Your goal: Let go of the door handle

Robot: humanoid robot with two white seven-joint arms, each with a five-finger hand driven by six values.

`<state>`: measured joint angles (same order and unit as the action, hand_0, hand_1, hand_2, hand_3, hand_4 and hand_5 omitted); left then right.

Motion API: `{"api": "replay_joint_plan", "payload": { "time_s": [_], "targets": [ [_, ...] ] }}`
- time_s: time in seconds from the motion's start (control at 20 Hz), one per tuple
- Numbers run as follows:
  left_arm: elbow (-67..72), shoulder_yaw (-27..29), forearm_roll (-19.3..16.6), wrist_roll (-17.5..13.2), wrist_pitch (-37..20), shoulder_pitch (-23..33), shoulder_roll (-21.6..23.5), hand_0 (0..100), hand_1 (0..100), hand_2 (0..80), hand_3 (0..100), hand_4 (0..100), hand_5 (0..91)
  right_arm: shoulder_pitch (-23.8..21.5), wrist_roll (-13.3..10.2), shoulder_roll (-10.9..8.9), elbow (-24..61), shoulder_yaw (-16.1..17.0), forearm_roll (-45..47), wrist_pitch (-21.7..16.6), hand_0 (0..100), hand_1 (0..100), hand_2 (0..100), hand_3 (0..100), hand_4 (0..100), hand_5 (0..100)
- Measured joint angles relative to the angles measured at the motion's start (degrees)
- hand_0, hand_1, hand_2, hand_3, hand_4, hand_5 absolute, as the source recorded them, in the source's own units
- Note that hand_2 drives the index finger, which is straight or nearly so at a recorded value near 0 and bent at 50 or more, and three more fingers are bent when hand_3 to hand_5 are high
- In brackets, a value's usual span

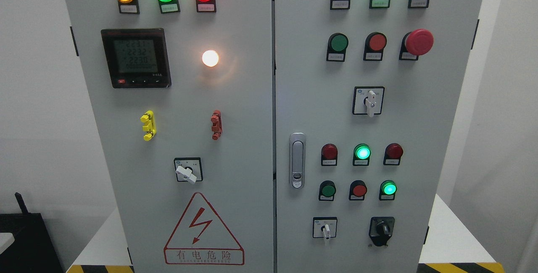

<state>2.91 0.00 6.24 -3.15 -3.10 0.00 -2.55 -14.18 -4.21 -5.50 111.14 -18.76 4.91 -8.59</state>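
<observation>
Currently neither robot hand is in view, so finger state cannot be determined. The silver vertical metal door handle [297,160] sits flush on the grey double-door electrical cabinet [252,96], at the right door's left edge, untouched, beside the centre seam.

Single head view, no second angle to compare; camera faces a grey two-door cabinet [273,122] square-on, close, tilted slightly down so the sides taper toward the bottom; the door seam [274,96] runs just right of centre; cabinet top and base cut off; white wall [33,96] shows either side; hazard-striped floor tape [458,268] at bottom corners.
</observation>
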Motion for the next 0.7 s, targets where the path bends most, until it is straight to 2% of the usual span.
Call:
{"api": "replay_joint_plan", "payload": {
  "time_s": [0.45,0.5,0.6,0.65,0.7],
  "targets": [
    [0.0,0.0,0.0,0.0,0.0,0.0,0.0,12,39,0.0,0,0,0.0,-0.3,-0.2,0.04,-0.1,0.1,-0.4,-0.2,37,0,0,0,0,0],
    [0.0,0.0,0.0,0.0,0.0,0.0,0.0,12,39,0.0,0,0,0.0,-0.3,-0.7,0.07,-0.1,0.2,-0.9,-0.3,37,0,0,12,16,0],
    [0.0,0.0,0.0,0.0,0.0,0.0,0.0,12,39,0.0,0,0,0.0,-0.3,-1.9,0.20,-0.2,0.4,-3.5,-0.5,38,2,0,29,30,14],
    [0.0,0.0,0.0,0.0,0.0,0.0,0.0,12,39,0.0,0,0,0.0,-0.3,-2.5,0.30,-0.2,0.6,-5.6,-0.5,39,10,0,39,38,31],
    [0.0,0.0,0.0,0.0,0.0,0.0,0.0,12,39,0.0,0,0,0.0,-0.3,-3.0,0.41,-0.2,0.7,-8.0,-0.6,39,17,0,44,43,41]
  ]
}}
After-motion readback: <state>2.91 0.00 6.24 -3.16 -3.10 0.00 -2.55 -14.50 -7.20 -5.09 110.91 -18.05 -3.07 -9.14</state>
